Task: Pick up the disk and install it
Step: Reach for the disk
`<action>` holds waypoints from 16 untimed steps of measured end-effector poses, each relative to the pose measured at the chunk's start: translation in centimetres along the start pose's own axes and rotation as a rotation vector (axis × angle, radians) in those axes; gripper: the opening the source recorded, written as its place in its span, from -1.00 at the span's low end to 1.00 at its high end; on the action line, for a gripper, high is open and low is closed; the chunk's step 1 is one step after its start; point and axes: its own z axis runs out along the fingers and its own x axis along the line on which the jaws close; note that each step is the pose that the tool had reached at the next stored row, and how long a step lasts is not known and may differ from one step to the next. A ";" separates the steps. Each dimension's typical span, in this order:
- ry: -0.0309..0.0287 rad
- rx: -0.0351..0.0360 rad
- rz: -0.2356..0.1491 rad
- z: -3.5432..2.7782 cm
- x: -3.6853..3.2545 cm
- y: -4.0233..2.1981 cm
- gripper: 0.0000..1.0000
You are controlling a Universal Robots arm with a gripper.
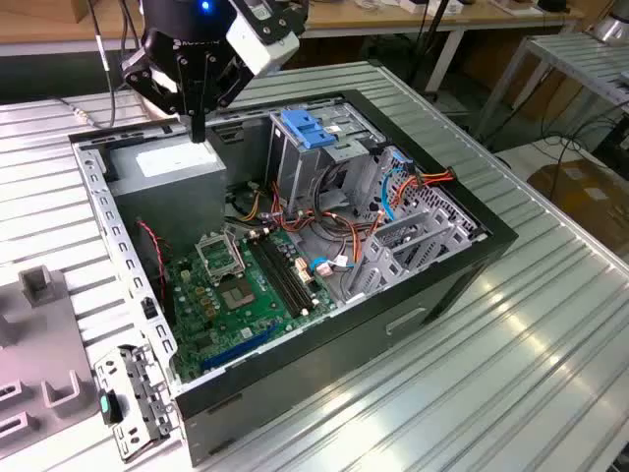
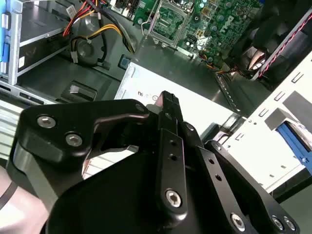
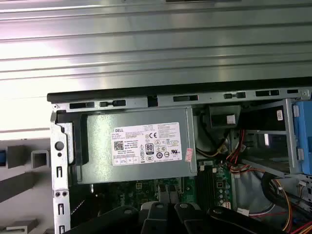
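The disk is out of view. My gripper (image 1: pixel 200 136) hangs under the black arm at the back of the exterior view's left. It points down just above the top of the grey power-supply box (image 1: pixel 167 162) inside the open computer case (image 1: pixel 432 285). The jaws are shut together with nothing between them. In the second wrist view the gripper (image 2: pixel 168 97) ends over the box's white sticker (image 2: pixel 146 90). In the first wrist view the power-supply box (image 3: pixel 141 146) lies inside the case's back edge.
A metal drive cage topped by a blue latch piece (image 1: pixel 305 128) stands mid-case, with bundled red and orange cables (image 1: pixel 334 221) and the green motherboard (image 1: pixel 246 285) around it. Grey fixtures (image 1: pixel 39 285) sit on the ribbed table at the exterior view's left. A blue piece (image 2: pixel 295 139) shows past the perforated rim.
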 end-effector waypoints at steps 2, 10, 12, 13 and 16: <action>0.0000 -0.0001 0.000 0.00 0.00 0.00 -0.79; 0.0000 0.0000 0.000 -0.01 0.66 -0.05 -0.79; 0.0000 0.0000 0.000 -0.01 0.81 -0.06 -0.79; 0.0000 -0.0001 0.000 -0.01 0.90 -0.07 -0.79; 0.0001 0.0000 0.000 -0.01 1.10 -0.08 -0.79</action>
